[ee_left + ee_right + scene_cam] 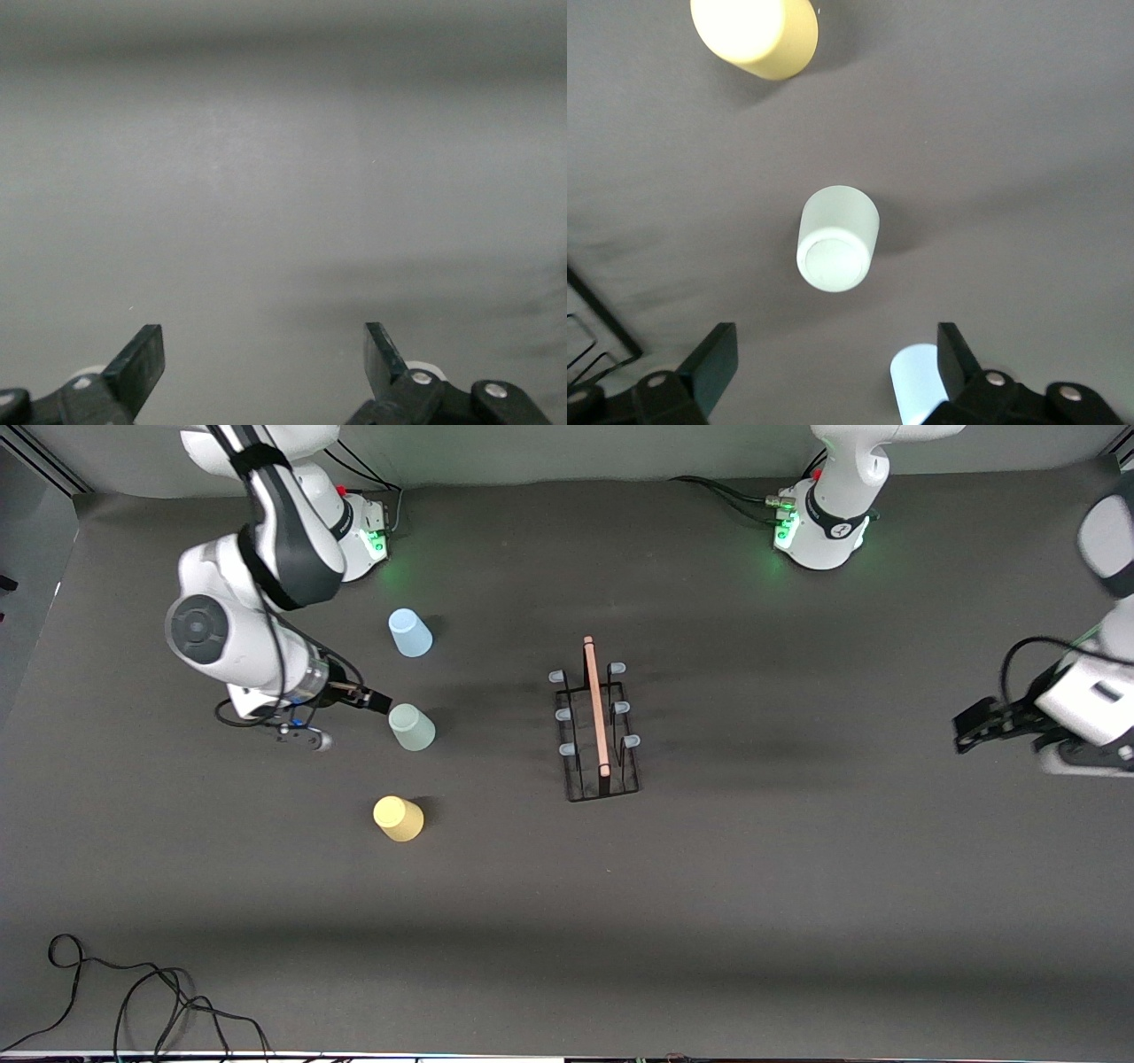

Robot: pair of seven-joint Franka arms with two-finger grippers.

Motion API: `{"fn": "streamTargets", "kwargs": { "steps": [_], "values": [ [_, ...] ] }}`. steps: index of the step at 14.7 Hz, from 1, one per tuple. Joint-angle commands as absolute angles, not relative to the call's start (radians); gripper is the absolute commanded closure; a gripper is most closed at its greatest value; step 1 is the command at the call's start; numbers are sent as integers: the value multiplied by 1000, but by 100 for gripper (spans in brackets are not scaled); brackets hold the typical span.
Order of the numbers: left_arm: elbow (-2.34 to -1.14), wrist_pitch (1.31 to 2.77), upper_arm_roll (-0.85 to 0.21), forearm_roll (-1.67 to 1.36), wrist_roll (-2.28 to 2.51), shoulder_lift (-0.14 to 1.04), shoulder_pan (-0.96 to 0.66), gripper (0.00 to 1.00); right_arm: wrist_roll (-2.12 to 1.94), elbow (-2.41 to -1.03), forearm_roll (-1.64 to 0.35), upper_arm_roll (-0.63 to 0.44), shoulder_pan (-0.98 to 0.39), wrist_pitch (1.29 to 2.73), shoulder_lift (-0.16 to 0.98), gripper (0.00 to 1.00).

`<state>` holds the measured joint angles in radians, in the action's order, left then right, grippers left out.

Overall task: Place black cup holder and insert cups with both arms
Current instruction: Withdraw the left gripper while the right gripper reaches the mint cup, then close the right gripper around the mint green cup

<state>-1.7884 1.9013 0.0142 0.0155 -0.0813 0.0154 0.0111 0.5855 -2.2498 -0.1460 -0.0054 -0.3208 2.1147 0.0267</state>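
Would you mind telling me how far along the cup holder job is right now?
Done: the black cup holder stands mid-table. In hand: the open right gripper hangs over the green cup, empty. Left: the blue cup, green and yellow cup sit off the pegs. The open left gripper is moving.

You have a dark grey table cover (797,886) filling almost the whole frame, faintly creased. At the lower left a loose black cable (133,1001) loops over it and runs off the bottom edge. Along the top edge a pale wall strip (576,452) shows, with black cables (718,491) lying below it at upper centre.
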Motion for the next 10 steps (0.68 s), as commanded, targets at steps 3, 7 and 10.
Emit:
{"fn": "streamTargets", "kwargs": {
  "steps": [3,7,10],
  "values": [
    [-1827,1882,2,29,-100,-51,38,0,604,-2330,-164,-17,-350,2321,92,0],
    [-1821,1858,-2,31,-139,-49,37,0,603,-2345,-164,-17,-348,2500,224,1],
    [-1815,1833,-2,28,-146,-52,37,0,604,-2345,-166,-15,-350,2562,285,0]
  ]
}}
